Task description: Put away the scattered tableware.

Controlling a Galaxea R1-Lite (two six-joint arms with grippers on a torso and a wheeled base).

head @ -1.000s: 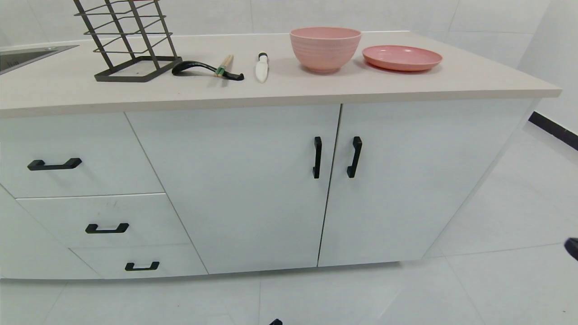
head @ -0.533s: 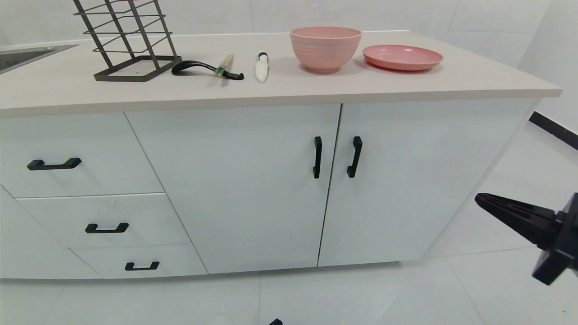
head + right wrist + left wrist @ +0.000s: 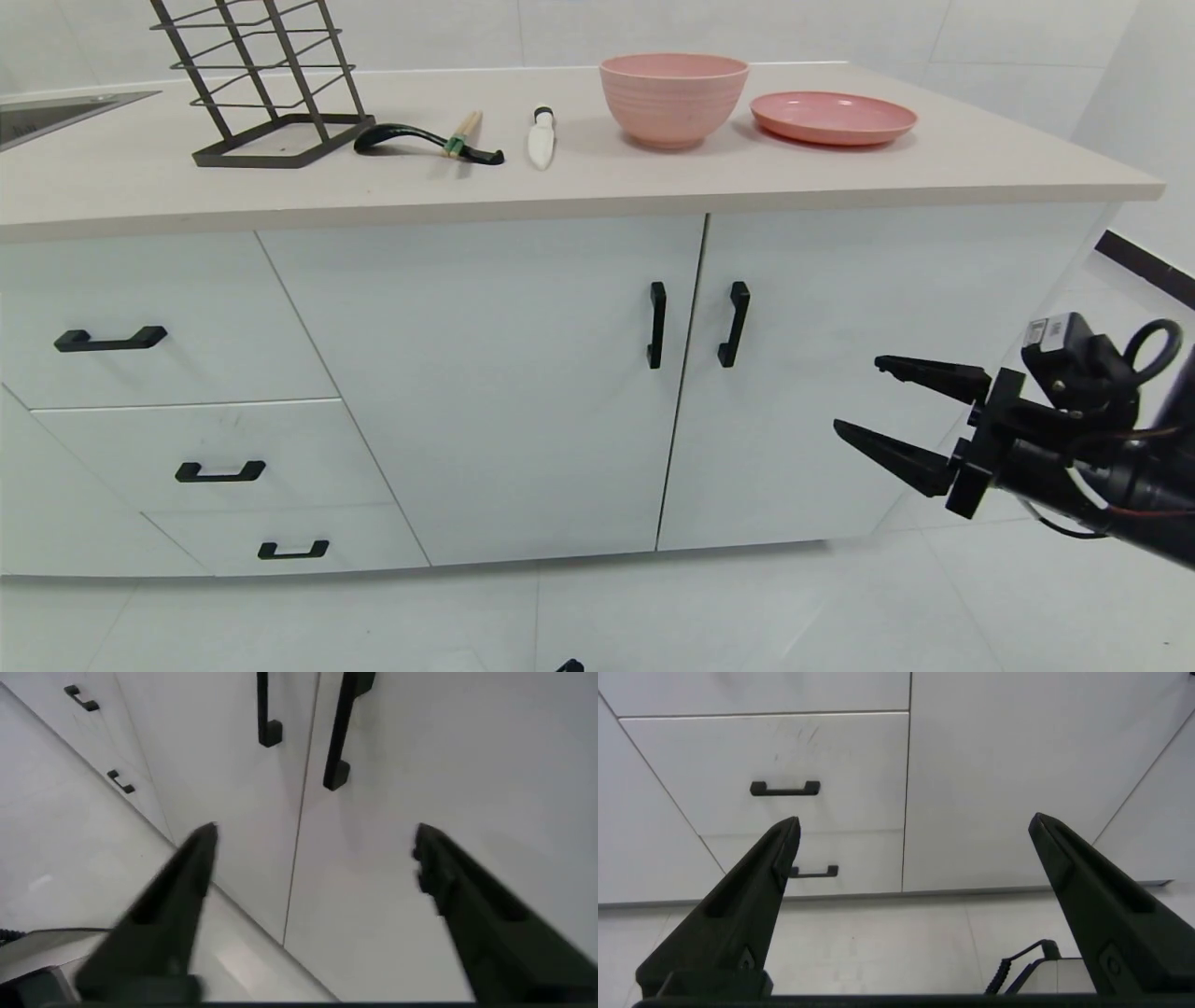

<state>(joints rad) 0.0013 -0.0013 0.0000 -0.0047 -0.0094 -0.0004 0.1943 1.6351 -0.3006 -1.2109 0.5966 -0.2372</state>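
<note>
We hold our right gripper (image 3: pixel 857 394) low in front of the right-hand white cabinet door (image 3: pixel 840 308), below the front edge of the pale beige worktop (image 3: pixel 579 187). Its fingers are spread apart and grasp nothing. Our left gripper (image 3: pixel 915 826) faces the lower white drawers (image 3: pixel 785 756), fingers likewise released and empty.

On the worktop, a ribbed pink bowl (image 3: pixel 673 98) stands near the far edge, and a shallow pink plate (image 3: pixel 833 117) sits just beside it toward the right end. Left of the bowl lies a small white utensil with a black end (image 3: pixel 541 142). Farther left, a pair of wooden chopsticks (image 3: pixel 465 131) touches a black curved spoon (image 3: pixel 411 140). A black wire rack (image 3: pixel 266 84) stands upright just beside the spoon.
</note>
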